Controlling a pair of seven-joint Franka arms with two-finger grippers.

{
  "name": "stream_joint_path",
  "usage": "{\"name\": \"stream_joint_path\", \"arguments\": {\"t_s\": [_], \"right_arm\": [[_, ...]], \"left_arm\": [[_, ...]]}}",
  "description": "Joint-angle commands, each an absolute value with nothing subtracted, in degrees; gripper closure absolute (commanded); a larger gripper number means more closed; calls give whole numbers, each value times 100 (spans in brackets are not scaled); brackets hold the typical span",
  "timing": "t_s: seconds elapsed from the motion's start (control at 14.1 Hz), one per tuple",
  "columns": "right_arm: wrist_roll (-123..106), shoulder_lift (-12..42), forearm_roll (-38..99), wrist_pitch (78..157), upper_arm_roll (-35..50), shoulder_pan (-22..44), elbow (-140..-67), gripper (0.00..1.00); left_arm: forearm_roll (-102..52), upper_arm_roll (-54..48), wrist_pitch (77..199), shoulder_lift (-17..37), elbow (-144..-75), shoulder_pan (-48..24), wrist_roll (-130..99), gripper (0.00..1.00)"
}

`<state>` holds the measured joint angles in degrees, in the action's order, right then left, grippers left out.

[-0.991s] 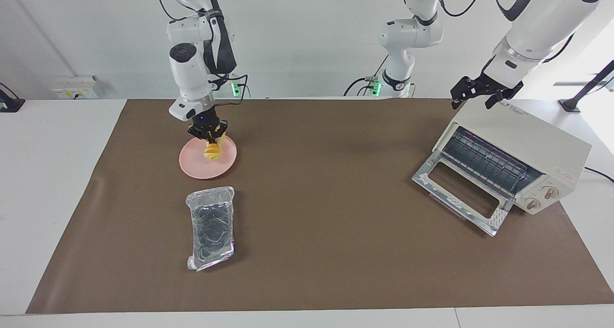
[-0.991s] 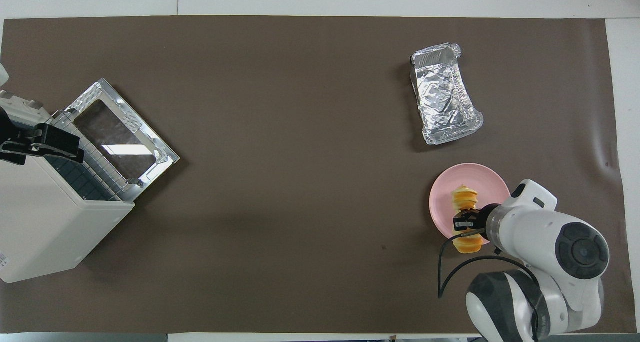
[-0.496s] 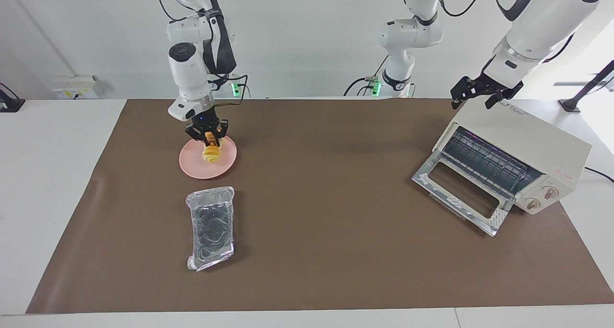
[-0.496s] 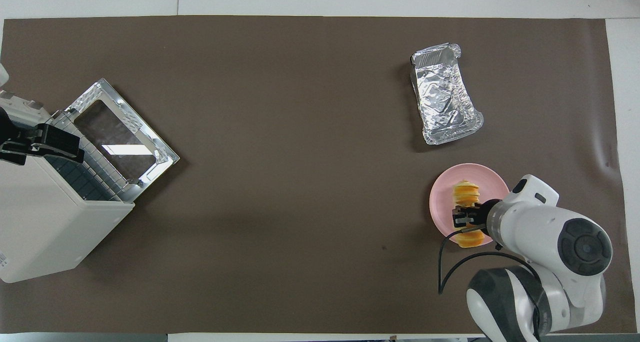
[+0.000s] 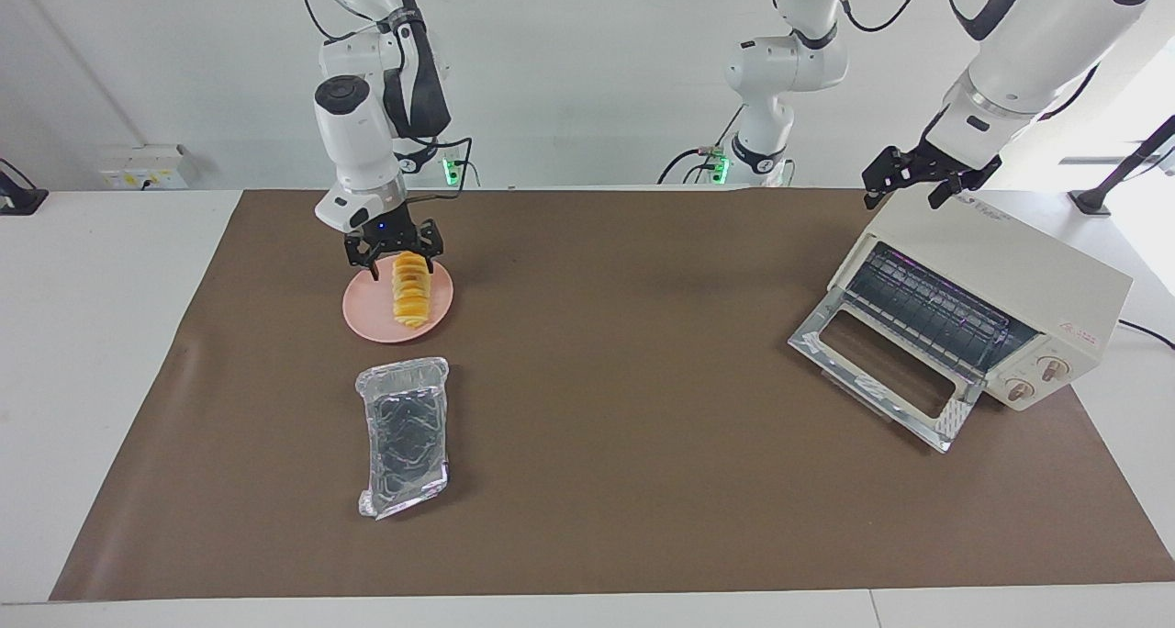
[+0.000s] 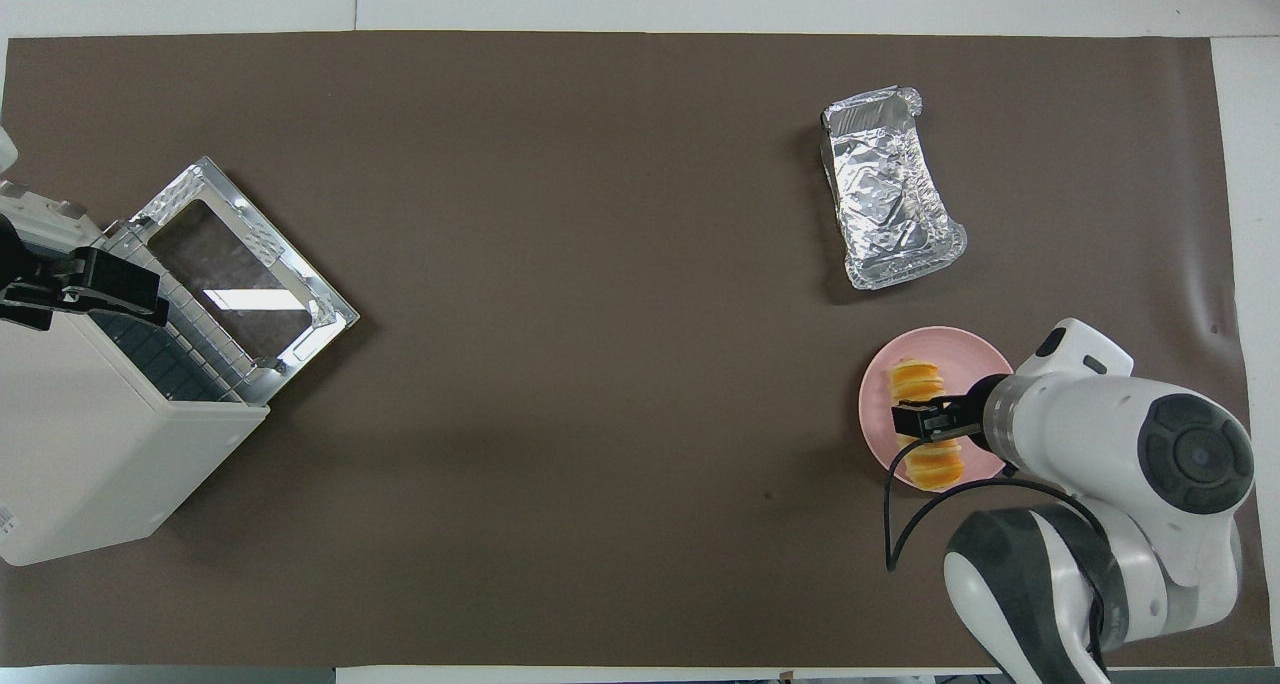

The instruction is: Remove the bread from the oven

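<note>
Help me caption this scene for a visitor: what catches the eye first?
The golden bread lies on a pink plate at the right arm's end of the table, with the right hand open just above it. At the left arm's end, the oven stands with its door down, the left hand at its top.

White rounded arms (image 5: 353, 141), black jaws, black cables.
</note>
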<state>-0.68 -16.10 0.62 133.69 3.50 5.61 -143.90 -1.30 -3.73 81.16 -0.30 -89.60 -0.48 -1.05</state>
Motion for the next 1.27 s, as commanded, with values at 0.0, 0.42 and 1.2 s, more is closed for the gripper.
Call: {"name": "stream_joint_path", "arguments": {"t_s": [0.0, 0.42, 1.2], "right_arm": [[-727, -1319, 149, 12405, 352, 335, -13241, 0], [-976, 86, 237, 8689, 352, -35, -8839, 0], [-984, -632, 62, 7444, 246, -264, -8920, 0]], "left_arm": [[-132, -360, 8130, -167, -9097, -44, -53, 0], [-132, -360, 8130, -167, -9097, -44, -53, 0], [-132, -360, 8130, -167, -9097, -44, -53, 0]]}}
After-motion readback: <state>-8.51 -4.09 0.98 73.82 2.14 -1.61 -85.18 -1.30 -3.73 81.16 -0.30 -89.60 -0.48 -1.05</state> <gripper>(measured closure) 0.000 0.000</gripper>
